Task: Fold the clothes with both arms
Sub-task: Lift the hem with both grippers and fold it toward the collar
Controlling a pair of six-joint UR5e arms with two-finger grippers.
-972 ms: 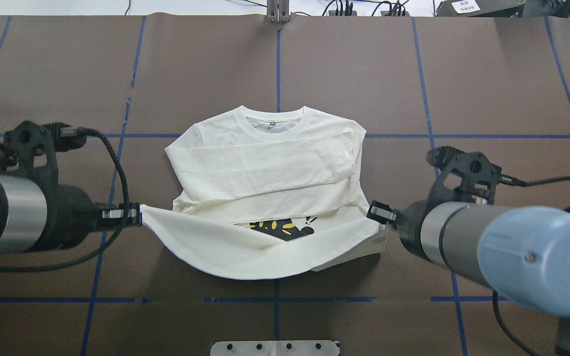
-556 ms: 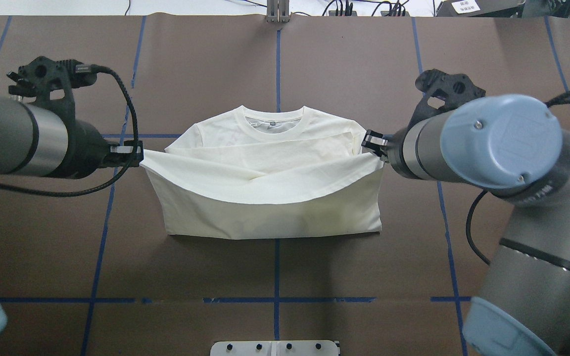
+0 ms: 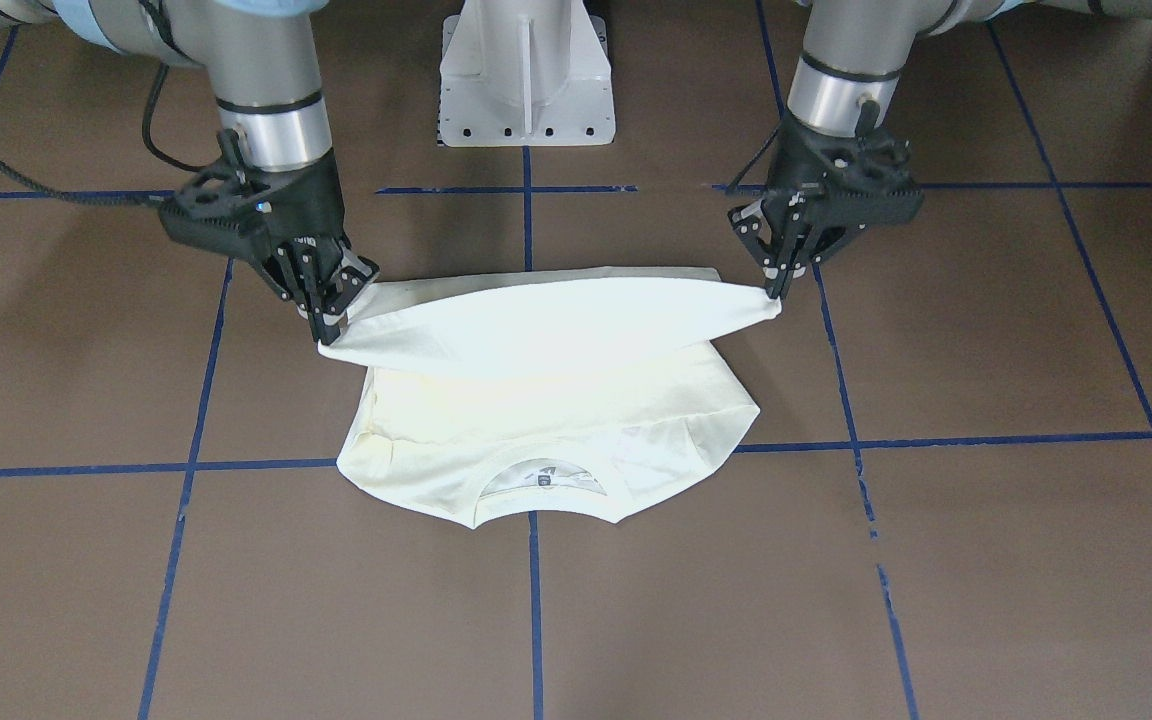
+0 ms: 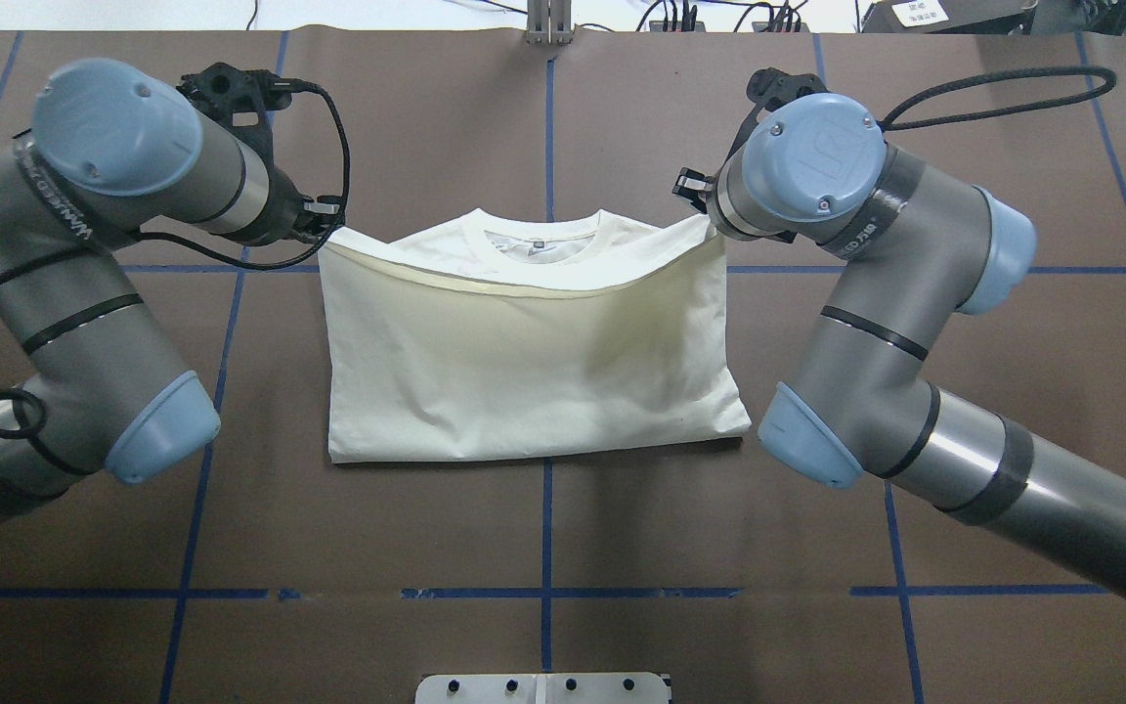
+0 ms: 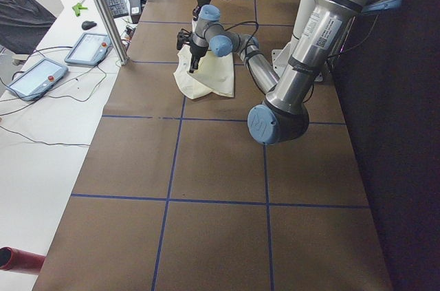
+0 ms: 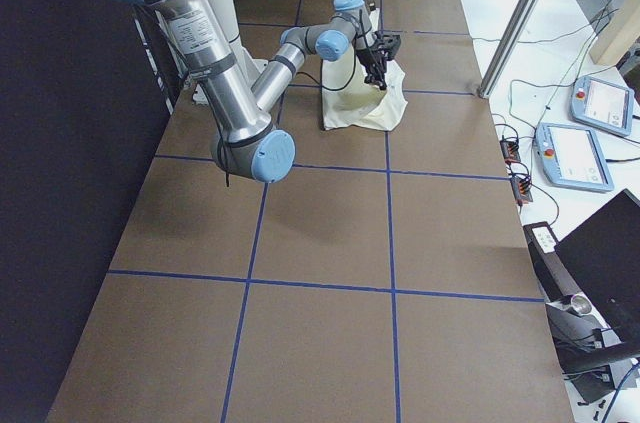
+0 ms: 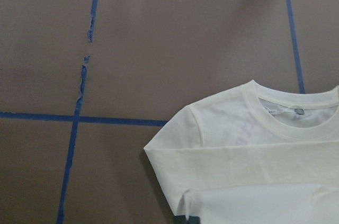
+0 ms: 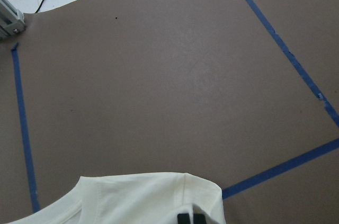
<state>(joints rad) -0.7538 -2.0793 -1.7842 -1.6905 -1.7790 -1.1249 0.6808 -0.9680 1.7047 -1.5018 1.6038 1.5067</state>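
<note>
1. The cream-white shirt (image 4: 524, 372) is lying mid-way across the brown table (image 4: 543, 117). It's doubled over, with the crease on the robot's side and the collar (image 4: 474, 225) pointing away from the robot. The plain side is showing and no print is visible.
2. The hem edge (image 3: 546, 310) is hanging off the lower layer and bowing a little mid-span. Its long axis is running across the table, straight from claw to claw.
3. The left gripper (image 3: 774, 285) is pinching one hem corner, fingers clamped onto the cloth. The right gripper (image 3: 329, 325) is doing the same at the other corner.
4. Key relation: from overhead the hem edge is sitting over the shoulder line, and the collar is poking out just past it on the far side. Both wrist cams are looking down on a shoulder beneath.
5. Neither arm is nearer, as each is holding its own side. In the front view the right corner is looking a touch further out or lower, and I can't tell which.
6. My read: the fold is nearly done. The next move is lowering both corners straight down together and then letting go. An uneven drop risks skewing the edge against the shoulders.
</note>
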